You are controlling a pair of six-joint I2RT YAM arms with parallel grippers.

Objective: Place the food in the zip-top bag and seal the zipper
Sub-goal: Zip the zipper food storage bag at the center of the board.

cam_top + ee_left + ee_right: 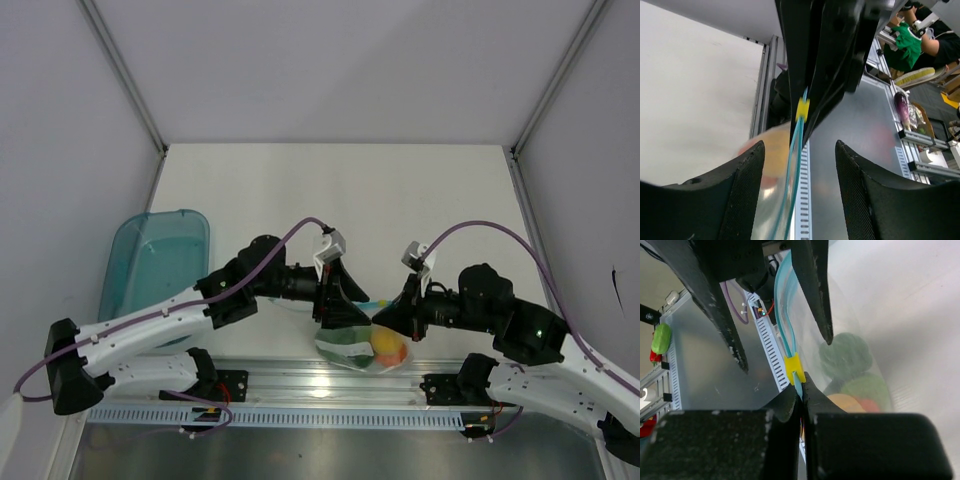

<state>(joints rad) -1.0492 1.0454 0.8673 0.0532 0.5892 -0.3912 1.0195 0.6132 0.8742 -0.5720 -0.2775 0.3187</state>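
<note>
The clear zip-top bag [362, 348] hangs at the table's near edge with the food inside: an orange fruit [846, 402], two green round pieces [845, 357] and a yellow piece [385, 345]. Its light blue zipper [785, 320] carries a yellow slider [794, 369]. My right gripper [801, 390] is shut on the zipper strip just below the slider. My left gripper [800, 150] stands open astride the strip [795, 165], its pads [747, 190] apart from it. In the top view the left gripper [335, 300] and right gripper [392, 318] face each other above the bag.
A teal translucent tray [150, 255] sits at the table's left edge. A metal rail [330, 385] with the arm bases runs along the near side, just under the bag. White walls bound the table on three sides.
</note>
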